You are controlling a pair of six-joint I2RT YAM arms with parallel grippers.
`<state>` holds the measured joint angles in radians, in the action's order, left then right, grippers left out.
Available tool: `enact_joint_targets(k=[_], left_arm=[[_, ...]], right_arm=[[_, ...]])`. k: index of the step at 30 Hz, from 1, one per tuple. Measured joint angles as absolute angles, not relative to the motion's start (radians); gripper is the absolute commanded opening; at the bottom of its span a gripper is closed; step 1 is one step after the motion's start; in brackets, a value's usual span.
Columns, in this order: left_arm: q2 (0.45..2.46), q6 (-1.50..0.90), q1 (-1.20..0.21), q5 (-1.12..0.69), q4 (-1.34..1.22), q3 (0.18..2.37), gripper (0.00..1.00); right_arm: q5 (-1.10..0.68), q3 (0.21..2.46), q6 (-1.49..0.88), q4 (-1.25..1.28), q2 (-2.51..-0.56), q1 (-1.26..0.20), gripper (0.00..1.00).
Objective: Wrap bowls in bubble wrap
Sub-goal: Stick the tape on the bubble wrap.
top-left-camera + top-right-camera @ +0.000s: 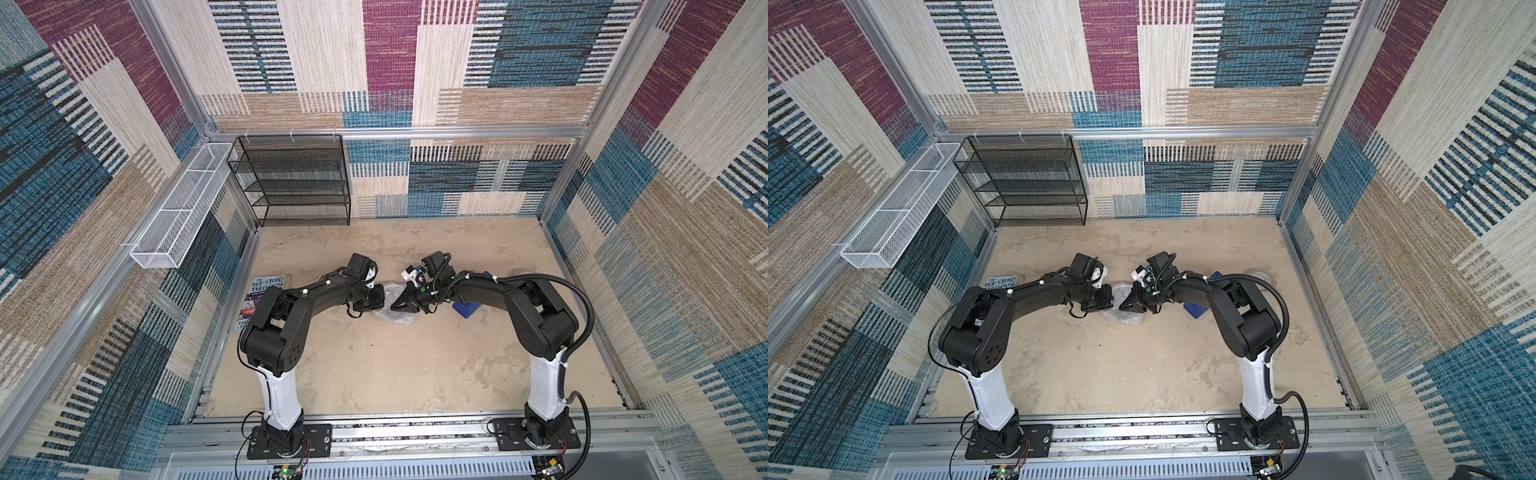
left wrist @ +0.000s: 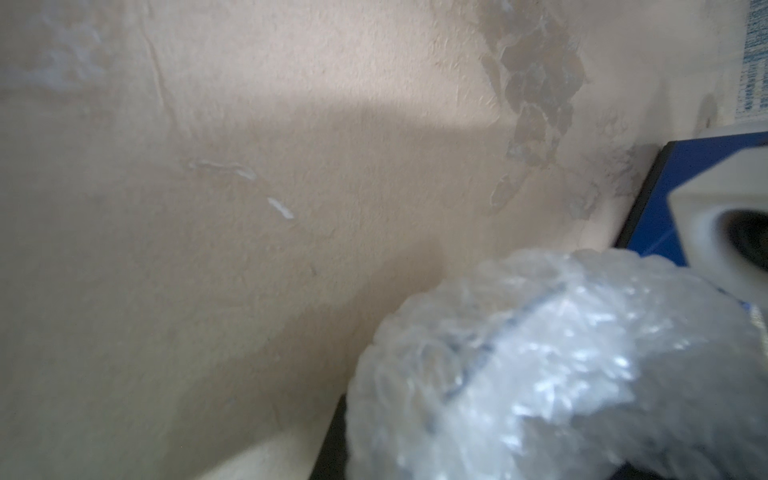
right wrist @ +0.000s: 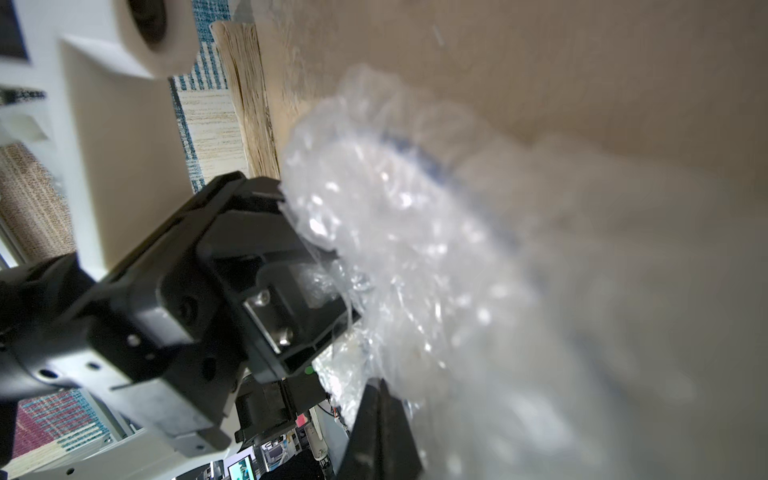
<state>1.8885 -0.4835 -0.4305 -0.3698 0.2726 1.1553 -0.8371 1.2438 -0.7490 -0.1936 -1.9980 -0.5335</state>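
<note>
A crumpled bundle of clear bubble wrap (image 1: 395, 319) (image 1: 1125, 318) lies mid-table between both arms. Through the wrap the bowl shows only as a blue rim line (image 2: 511, 328) (image 3: 419, 160); in both top views it is hidden. My left gripper (image 1: 383, 297) (image 3: 320, 270) comes in from the left and is shut on a fold of the wrap, which bunches between its fingers. My right gripper (image 1: 394, 306) (image 3: 376, 392) comes in from the right, its fingers shut together, its tip against the wrap's side.
A book (image 1: 261, 296) lies at the table's left edge under the left arm. A flat blue object (image 1: 467, 309) sits under the right forearm, a white tape roll (image 1: 1262, 277) behind it. A black mesh shelf (image 1: 295, 183) and white wire basket (image 1: 183, 203) hang at the back left.
</note>
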Motion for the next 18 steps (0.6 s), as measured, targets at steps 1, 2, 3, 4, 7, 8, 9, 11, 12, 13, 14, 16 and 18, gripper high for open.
enact_joint_targets(k=[1, 2, 3, 4, 7, 8, 9, 11, 12, 13, 14, 16, 18], left_arm=[[1.888, -0.484, -0.430, -0.370, 0.273, 1.154, 0.00], [1.888, -0.484, -0.430, -0.370, 0.273, 1.152, 0.00], [1.888, -0.484, -0.430, -0.370, 0.272, 1.150, 0.00], [1.888, -0.484, -0.430, -0.370, 0.273, 1.148, 0.00], [1.888, -0.484, -0.430, -0.370, 0.273, 1.147, 0.00], [1.888, -0.484, -0.430, -0.370, 0.273, 1.147, 0.00], [1.888, -0.484, -0.430, -0.370, 0.273, 1.147, 0.00], [1.888, -0.484, -0.430, -0.370, 0.273, 1.147, 0.00], [1.888, -0.484, -0.430, -0.370, 0.273, 1.147, 0.00], [1.888, -0.484, -0.430, -0.370, 0.273, 1.147, 0.00], [1.888, -0.484, -0.430, -0.370, 0.273, 1.147, 0.00], [1.888, -0.483, -0.430, -0.370, 0.273, 1.147, 0.00], [1.888, -0.484, -0.432, -0.369, 0.273, 1.148, 0.00]], right_arm=[[-0.830, 1.249, -0.744, -0.207, -1.998, -0.533, 0.00], [-0.822, 1.254, -0.743, -0.222, -1.998, -0.531, 0.00], [-0.816, 1.257, -0.741, -0.234, -1.997, -0.529, 0.00], [-0.810, 1.258, -0.738, -0.243, -1.996, -0.527, 0.00], [-0.805, 1.259, -0.728, -0.270, -1.995, -0.524, 0.00], [-0.803, 1.259, -0.727, -0.276, -1.995, -0.524, 0.00], [-0.804, 1.259, -0.720, -0.284, -1.995, -0.524, 0.00], [-0.805, 1.258, -0.717, -0.293, -1.995, -0.519, 0.00], [-0.805, 1.258, -0.717, -0.301, -1.995, -0.519, 0.00], [-0.806, 1.258, -0.717, -0.308, -1.996, -0.517, 0.00], [-0.806, 1.257, -0.717, -0.311, -1.996, -0.516, 0.00], [-0.809, 1.248, -0.717, -0.311, -1.995, -0.512, 0.16], [-0.812, 1.250, -0.717, -0.314, -1.995, -0.509, 0.33]])
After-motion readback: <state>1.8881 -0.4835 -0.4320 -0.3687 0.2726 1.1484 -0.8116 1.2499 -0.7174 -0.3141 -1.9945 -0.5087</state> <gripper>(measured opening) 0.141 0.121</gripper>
